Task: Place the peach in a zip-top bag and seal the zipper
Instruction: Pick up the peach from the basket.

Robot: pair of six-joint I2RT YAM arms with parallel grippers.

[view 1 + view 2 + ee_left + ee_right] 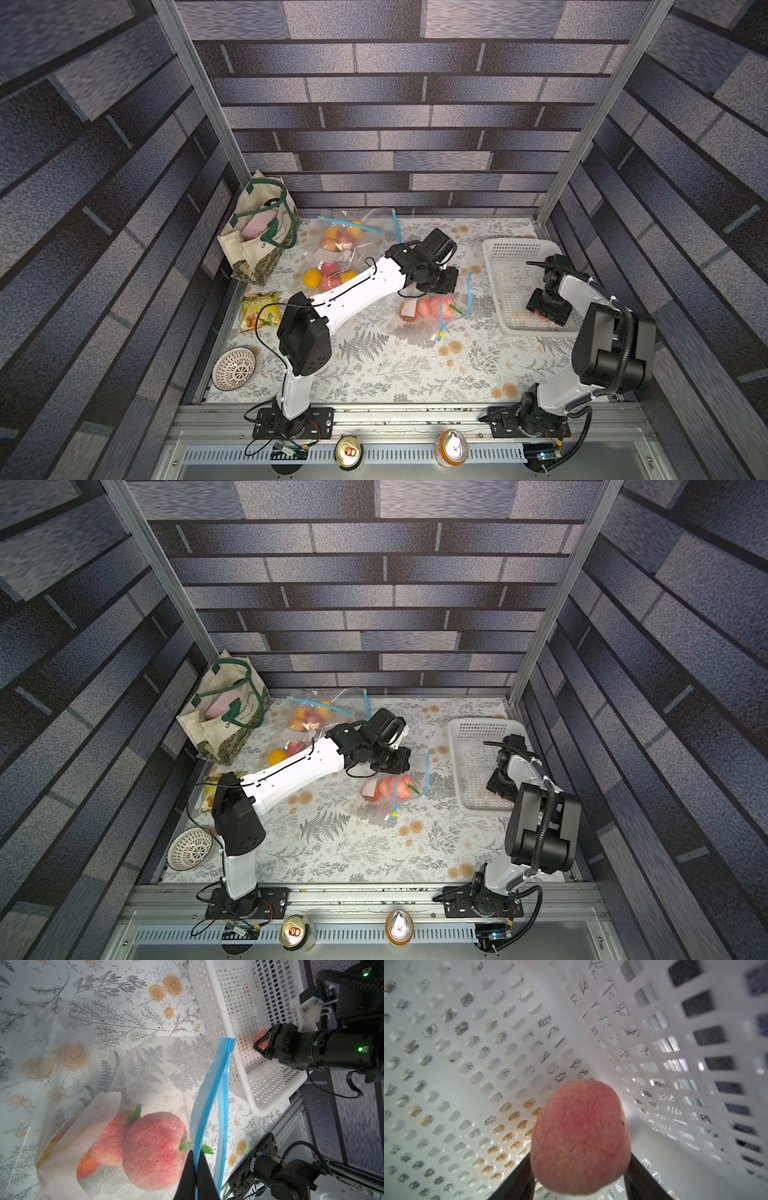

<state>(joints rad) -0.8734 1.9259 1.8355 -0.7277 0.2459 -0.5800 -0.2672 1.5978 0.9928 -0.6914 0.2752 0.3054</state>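
Right wrist view: my right gripper (580, 1159) clasps the peach (580, 1134) by its sides, inside the basket (467, 1043). My left gripper (196, 1155) pinches the bag (145, 1068) by its zipper (214, 1088), mouth open. Left to do, I judge: lift, carry, drop in, seal.

Table (395, 374) under a pale floral cloth, tote bag (257, 232) at its far left corner, clear bags of fruit (340, 253) beside it, zip-top bag (419, 326) of peaches lying mid-table, white perforated basket (511, 257) at the right, snack packet (258, 309) and patterned bowl (233, 368) along the left edge
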